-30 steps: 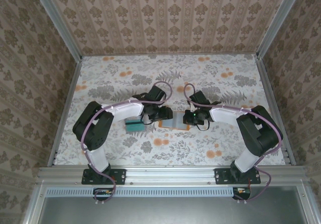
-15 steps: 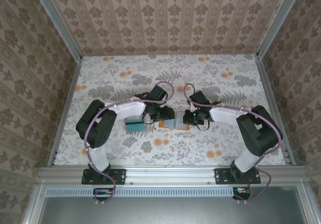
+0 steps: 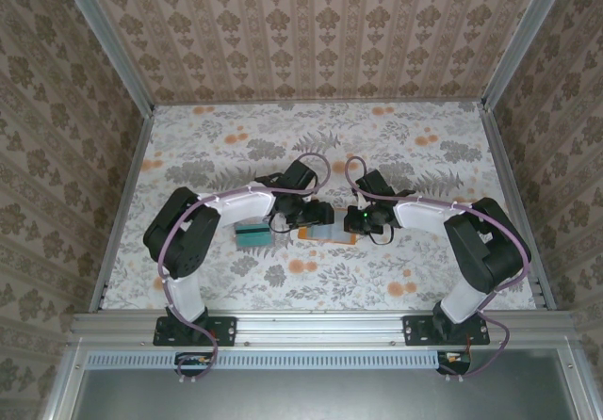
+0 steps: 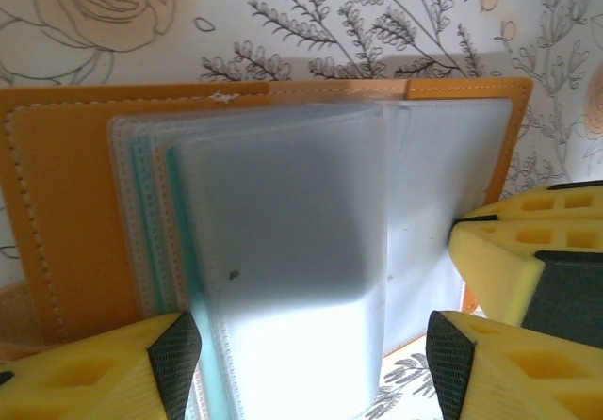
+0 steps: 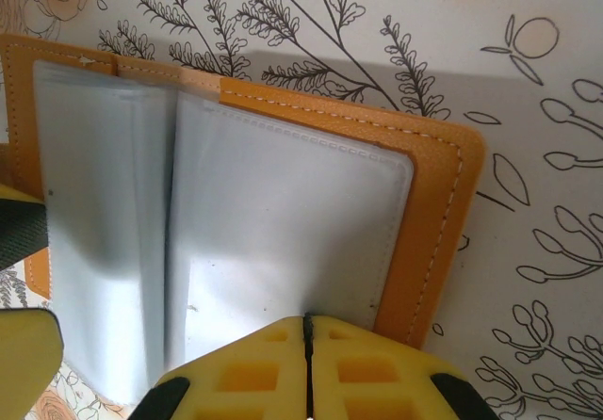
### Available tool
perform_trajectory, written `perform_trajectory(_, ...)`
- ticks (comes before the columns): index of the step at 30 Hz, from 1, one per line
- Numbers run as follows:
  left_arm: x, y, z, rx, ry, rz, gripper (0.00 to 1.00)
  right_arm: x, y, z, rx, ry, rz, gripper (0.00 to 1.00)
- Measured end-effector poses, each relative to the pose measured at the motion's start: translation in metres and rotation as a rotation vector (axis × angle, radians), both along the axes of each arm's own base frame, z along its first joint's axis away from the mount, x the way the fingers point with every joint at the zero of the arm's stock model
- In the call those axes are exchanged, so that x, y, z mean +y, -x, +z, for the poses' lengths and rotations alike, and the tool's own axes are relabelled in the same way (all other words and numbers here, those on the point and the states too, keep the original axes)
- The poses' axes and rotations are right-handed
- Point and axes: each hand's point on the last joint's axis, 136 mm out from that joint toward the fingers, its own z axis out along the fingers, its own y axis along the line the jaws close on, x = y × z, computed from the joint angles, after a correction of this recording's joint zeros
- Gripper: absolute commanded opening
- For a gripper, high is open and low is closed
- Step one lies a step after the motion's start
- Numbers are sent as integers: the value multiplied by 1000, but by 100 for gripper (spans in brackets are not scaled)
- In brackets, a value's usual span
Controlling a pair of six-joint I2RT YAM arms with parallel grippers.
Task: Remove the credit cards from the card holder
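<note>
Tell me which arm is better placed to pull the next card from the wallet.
Left. The left gripper is open, straddling the clear sleeves; the right gripper is shut, apparently pinning the wallet flat.

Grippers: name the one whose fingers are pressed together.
The right gripper: its yellow fingers meet over the card holder; the left gripper has its fingers apart.

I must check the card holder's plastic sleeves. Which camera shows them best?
Left wrist: the sleeves fan open, stacked edges clear. Right wrist shows them flatter, with fewer edges. From the top, the card holder is tiny and the sleeves are unreadable.
</note>
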Motion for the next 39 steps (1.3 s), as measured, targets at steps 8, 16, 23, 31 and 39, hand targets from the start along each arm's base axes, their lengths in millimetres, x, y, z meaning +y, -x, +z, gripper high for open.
perform_trajectory(8,-17,8,10,-5,55,-54,73,0,0,0,0,0,0,10)
perform_trajectory(16,-25,5,19,-19,88,-73,70,-1,-1,1,-3,0,-3,10)
perform_trajectory(23,-41,4,37,-53,130,-115,68,-32,-5,18,-36,30,-90,13)
perform_trajectory(31,-62,6,43,-61,154,-168,66,-60,-7,41,-99,21,-171,16)
perform_trajectory(39,-47,6,33,-52,118,-142,55,-58,-3,38,-78,5,-174,17)
